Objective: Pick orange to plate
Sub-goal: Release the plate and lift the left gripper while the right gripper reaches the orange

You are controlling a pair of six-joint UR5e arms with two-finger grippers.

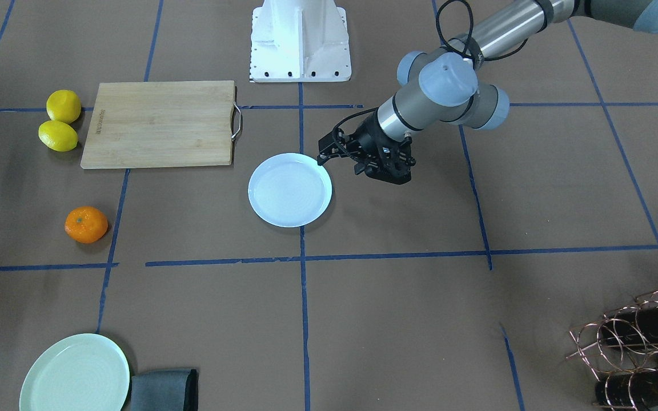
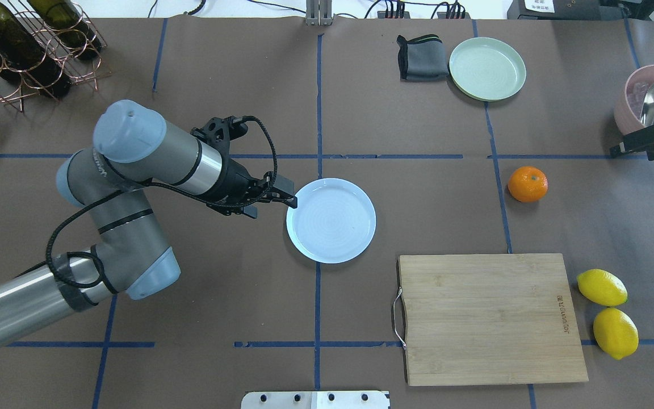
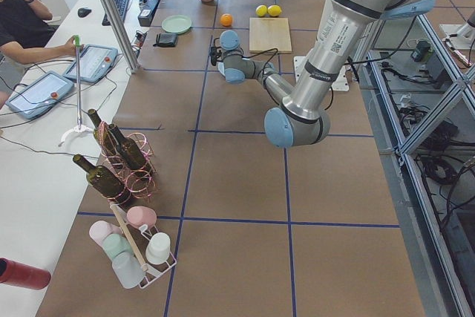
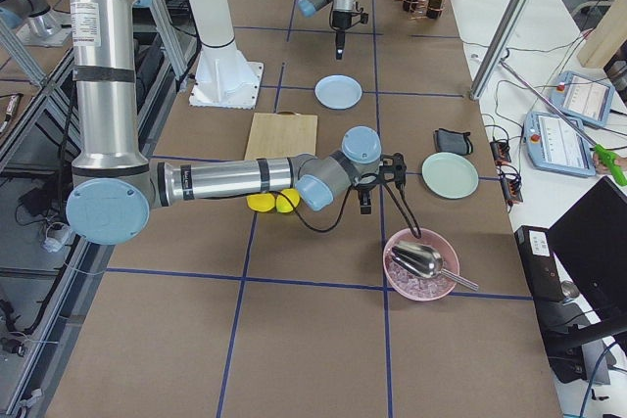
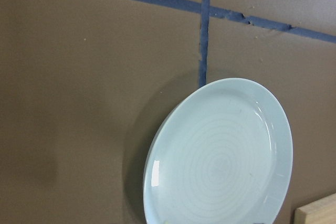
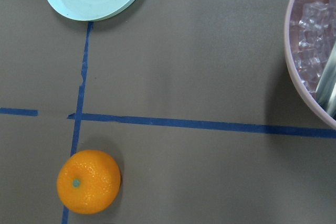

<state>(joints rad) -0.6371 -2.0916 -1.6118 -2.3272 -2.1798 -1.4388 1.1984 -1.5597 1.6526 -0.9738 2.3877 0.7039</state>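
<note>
A brown paper-covered table (image 2: 247, 284) ruled by blue tape lines fills every view. In the overhead view the orange (image 2: 527, 184) sits alone on bare paper in the right-centre of the frame, stem dot up, well apart from the plate (image 2: 331, 220), which lies empty at centre across 1 vertical tape line. The right gripper (image 2: 625, 149) reaches in at the right edge, above and right of the fruit, and its wrist view shows the orange (image 6: 88, 181) at lower left of the frame, so the fruit sits off to one side of this claw, not under it. The left gripper (image 2: 281, 199) hangs just beside the plate's left rim, with the whole plate between it and the orange. The right arm is therefore the nearer one, and the coming move probably needs it to shift toward the fruit and descend. The orange is round, so no long axis constrains the grasp angle. Both claws stand almost fully open; neither holds anything that shows. 2 lemons (image 2: 602, 287) and a cutting board (image 2: 491, 318) lie lower right.
</note>
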